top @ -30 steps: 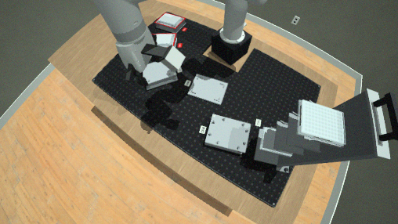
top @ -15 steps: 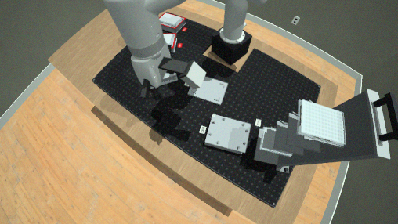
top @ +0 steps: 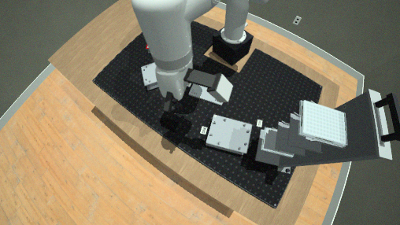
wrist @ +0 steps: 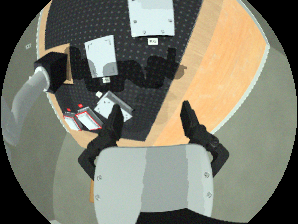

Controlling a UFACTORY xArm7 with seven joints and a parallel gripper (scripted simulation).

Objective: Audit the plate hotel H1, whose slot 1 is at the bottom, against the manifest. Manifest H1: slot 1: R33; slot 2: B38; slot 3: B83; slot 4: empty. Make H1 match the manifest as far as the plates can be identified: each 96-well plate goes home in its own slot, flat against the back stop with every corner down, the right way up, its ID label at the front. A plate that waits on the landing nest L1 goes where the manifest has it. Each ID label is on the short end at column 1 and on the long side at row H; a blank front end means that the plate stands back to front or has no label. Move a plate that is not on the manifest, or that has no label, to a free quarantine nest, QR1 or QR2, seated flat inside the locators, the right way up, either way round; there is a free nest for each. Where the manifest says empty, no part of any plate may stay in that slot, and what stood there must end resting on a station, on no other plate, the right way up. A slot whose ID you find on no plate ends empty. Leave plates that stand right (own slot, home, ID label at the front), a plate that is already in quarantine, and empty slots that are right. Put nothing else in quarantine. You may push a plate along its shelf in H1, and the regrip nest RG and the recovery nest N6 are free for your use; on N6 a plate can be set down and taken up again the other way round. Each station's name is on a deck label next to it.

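The plate hotel H1 (top: 311, 134) stands at the right of the black deck, its shelves stepping out toward the middle. A white 96-well plate (top: 324, 123) lies on its top shelf. A pale plate edge (top: 269, 142) shows on a lower shelf; I cannot read any labels. My gripper (top: 170, 103) hangs over the middle-left of the deck, open and empty, far from the hotel. In the wrist view its fingers stand wide apart with nothing between them.
A grey nest (top: 229, 134) lies left of the hotel, also in the wrist view (wrist: 152, 15). Two more grey nests (top: 205, 94) (top: 150, 75) are partly hidden by my arm. Red-framed quarantine nests (wrist: 83, 117) show at the left. The arm base (top: 232, 44) stands at the back.
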